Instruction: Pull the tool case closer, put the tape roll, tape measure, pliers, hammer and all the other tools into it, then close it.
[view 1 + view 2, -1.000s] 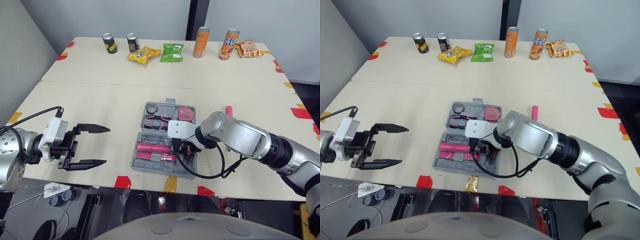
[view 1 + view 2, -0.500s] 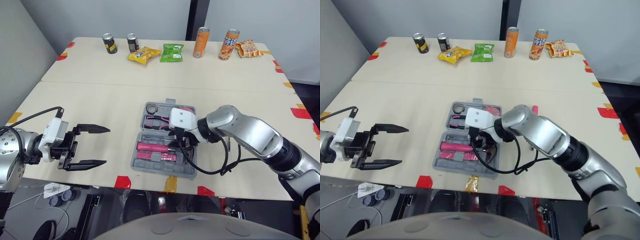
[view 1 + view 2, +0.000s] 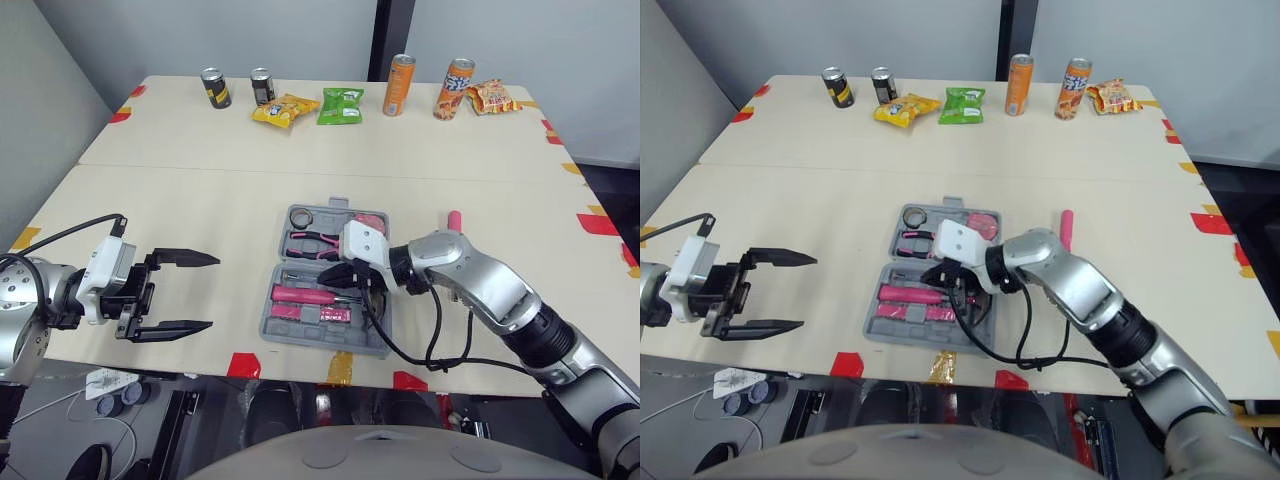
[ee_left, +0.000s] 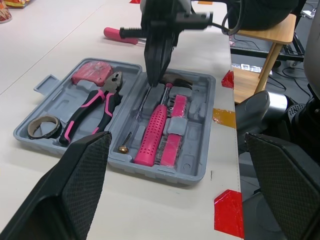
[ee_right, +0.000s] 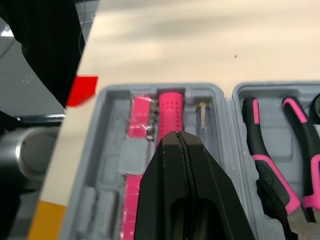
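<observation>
Our right gripper (image 4: 152,77), fingers pressed together on nothing, hangs over the hammer (image 4: 155,125) in the open tool case (image 4: 192,150) at frame centre; our left gripper (image 3: 212,291) gapes at lower left. Closing now, we risk stranding the pink-handled tool (image 3: 454,219) lying right of the case.

The left tool (image 3: 213,291) gapes wide, while the right tool (image 5: 176,136) has its fingers pressed together.
</observation>
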Tool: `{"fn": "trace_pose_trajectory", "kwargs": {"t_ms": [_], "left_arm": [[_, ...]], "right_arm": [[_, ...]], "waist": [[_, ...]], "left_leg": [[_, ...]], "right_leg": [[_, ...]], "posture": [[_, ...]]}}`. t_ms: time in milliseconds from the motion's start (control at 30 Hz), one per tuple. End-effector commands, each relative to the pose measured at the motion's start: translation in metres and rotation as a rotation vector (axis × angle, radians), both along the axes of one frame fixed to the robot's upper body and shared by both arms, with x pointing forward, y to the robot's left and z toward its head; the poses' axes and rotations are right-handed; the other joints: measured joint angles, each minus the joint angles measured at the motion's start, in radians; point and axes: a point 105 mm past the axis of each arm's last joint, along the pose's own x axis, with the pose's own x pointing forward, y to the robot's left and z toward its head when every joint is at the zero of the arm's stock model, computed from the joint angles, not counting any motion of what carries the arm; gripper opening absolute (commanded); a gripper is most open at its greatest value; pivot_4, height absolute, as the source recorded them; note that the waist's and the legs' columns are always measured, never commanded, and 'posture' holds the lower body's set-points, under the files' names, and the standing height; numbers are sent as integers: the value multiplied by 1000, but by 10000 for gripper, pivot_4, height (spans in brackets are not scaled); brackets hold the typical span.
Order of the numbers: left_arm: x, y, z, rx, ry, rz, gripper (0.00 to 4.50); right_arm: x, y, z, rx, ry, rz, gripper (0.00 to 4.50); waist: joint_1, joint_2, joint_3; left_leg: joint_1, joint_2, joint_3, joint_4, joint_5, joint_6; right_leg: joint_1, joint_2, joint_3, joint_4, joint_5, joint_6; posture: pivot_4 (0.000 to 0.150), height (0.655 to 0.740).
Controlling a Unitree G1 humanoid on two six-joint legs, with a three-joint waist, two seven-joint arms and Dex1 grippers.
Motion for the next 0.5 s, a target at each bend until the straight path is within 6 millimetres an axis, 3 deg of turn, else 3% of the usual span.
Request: {"fn": "trace_pose_trajectory", "kwargs": {"t_ms": [33, 500], "left_arm": [[-4, 4, 5, 23, -18, -29, 45000], [-4, 7, 4, 23, -21, -17, 45000]], "right_arm": [[-2, 6, -2, 15, -16, 40, 227], [-2, -11, -46, -169, 26, 28, 227]], "waist": [[0, 0, 0], [-1, -1, -1]], "left_leg": [[0, 0, 0, 0, 0, 0], [0, 0, -1, 1, 0, 0]], "right_leg": [[0, 0, 0, 0, 0, 0], [0, 0, 0, 1, 0, 0]], "posture": [[1500, 7400], [1500, 7400]]}}
